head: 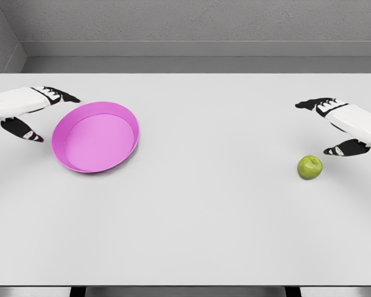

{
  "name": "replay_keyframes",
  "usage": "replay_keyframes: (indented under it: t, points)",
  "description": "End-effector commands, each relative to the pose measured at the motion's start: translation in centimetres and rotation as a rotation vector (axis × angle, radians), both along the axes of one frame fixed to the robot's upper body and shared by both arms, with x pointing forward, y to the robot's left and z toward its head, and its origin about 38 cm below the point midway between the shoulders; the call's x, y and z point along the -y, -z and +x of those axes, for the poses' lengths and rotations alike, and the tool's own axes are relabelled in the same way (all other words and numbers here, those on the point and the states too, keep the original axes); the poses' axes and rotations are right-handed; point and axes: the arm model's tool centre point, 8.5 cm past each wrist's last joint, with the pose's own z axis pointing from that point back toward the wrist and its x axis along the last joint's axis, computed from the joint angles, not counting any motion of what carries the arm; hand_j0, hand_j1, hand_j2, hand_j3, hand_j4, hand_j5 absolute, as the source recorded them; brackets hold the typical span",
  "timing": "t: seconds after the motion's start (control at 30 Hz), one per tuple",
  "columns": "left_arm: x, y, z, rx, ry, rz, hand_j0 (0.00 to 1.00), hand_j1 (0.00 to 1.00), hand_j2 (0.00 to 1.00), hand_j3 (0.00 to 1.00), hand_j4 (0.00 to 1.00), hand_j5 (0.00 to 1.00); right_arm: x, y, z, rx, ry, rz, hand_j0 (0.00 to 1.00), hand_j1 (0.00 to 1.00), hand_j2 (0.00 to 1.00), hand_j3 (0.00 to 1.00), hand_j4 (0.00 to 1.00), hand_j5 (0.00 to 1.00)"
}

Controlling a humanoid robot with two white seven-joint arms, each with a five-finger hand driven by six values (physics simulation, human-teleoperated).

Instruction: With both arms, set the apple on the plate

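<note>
The green apple [310, 167] is seen on the table [204, 216], near right, just beside the right hand [340, 127], whose fingers are spread, grasping nothing. The pink plate [96, 137] is flanked at far left by the left hand [31, 114], likewise released.

**Edges Cutting Off Both Arms**

The left edge is cropping the left hand [25, 111] at its forearm, and the right edge is slicing the right hand [346, 127] the same way. The table [204, 216] is running out past the bottom corners. The plate [96, 137] rim is hiding its near inner wall.
</note>
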Motion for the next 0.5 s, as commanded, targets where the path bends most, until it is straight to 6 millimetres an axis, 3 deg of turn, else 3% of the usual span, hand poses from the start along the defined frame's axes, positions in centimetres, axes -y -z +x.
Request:
replay_keyframes:
  t: [0.0,0.17,0.3,0.47]
  points:
    - [-0.8,-0.4,-0.2,0.002,-0.015,0.008,1.00,1.00,1.00,1.00,1.00,1.00,-0.1,-0.4,-0.1,0.007,-0.005,-0.001,1.00,1.00,1.00,1.00,1.00,1.00]
    - [-0.9,-0.6,-0.2,0.005,-0.016,0.009,1.00,1.00,1.00,1.00,1.00,1.00,-0.8,-0.7,-0.4,0.011,-0.033,-0.002,1.00,1.00,1.00,1.00,1.00,1.00]
    - [-0.9,-0.6,-0.2,0.005,-0.016,0.009,1.00,1.00,1.00,1.00,1.00,1.00,-1.1,-0.3,-1.1,-0.195,-0.121,-0.183,1.00,1.00,1.00,1.00,1.00,1.00]
    - [-0.9,-0.6,-0.2,0.005,-0.016,0.009,1.00,1.00,1.00,1.00,1.00,1.00,-1.1,0.0,-1.3,-0.240,-0.139,-0.221,1.00,1.00,1.00,1.00,1.00,1.00]
